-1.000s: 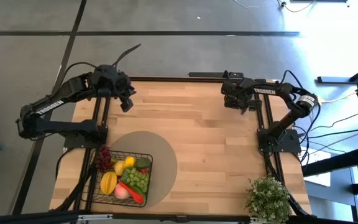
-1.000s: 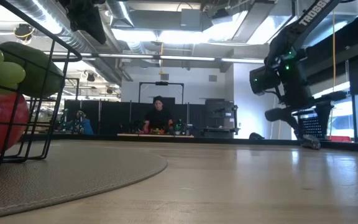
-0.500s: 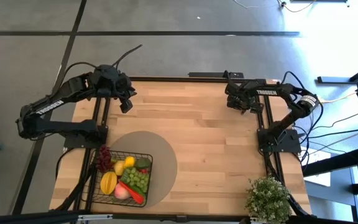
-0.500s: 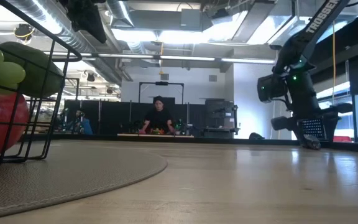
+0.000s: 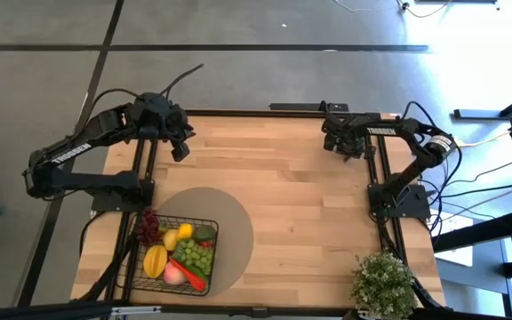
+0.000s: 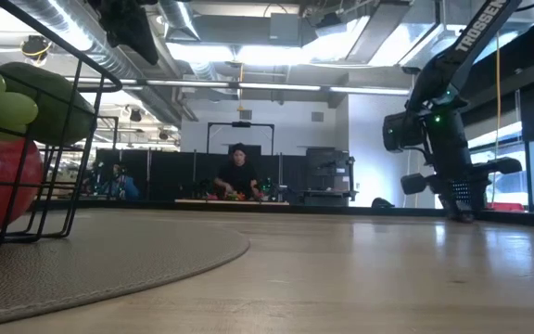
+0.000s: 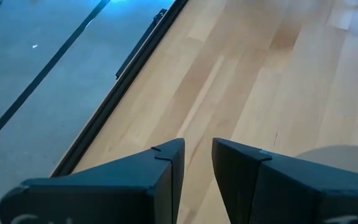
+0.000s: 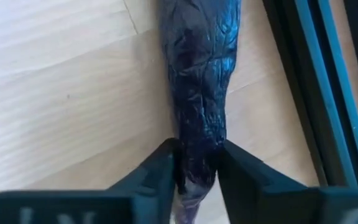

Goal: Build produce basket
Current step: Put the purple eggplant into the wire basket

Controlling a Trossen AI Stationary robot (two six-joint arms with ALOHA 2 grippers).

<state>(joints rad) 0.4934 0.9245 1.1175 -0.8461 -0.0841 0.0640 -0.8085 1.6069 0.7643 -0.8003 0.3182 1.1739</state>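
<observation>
Pale wood planks make up the table top [image 5: 292, 187], framed in black rail. Left arm hangs over the far-left corner; left gripper [image 5: 180, 147] sits above bare wood, its two dark fingers [image 7: 166, 171] parted by a narrow gap with nothing between them, as the left wrist view shows.

Near-left corner: round tan woven mat [image 5: 234, 227] lying flat. On its left part stands the square black wire-mesh basket [image 5: 140, 276], upright. Inside it, produce packed close: dark red-purple grape bunch [image 5: 148, 224] at the far-left corner, yellow lemon-shaped fruit [image 5: 185, 232] and a second small yellow fruit [image 5: 170, 239] beside it, larger ridged yellow fruit [image 5: 155, 260] nearer the front, green grape bunch [image 5: 198, 257] on the right side, pink peach [image 5: 174, 276] at the front, red chili [image 5: 190, 276] lying slantwise just beside the peach. In the low view the basket's wire side crosses the left edge, with a red round fruit [image 6: 3, 190] and green pieces behind the mesh.

Far-right corner: right gripper [image 5: 349, 145] low at the table's edge, next to the black rail. Right wrist view: its fingers [image 8: 160, 174] pinch the narrow end of a long glossy dark purple eggplant [image 8: 201, 81], which lies on the wood alongside the rail. Eggplant well apart from the basket, diagonally across the table.

Near-right corner: bushy green potted plant [image 5: 383, 283].

Room beyond: a person [image 6: 237, 176] at a distant table.
</observation>
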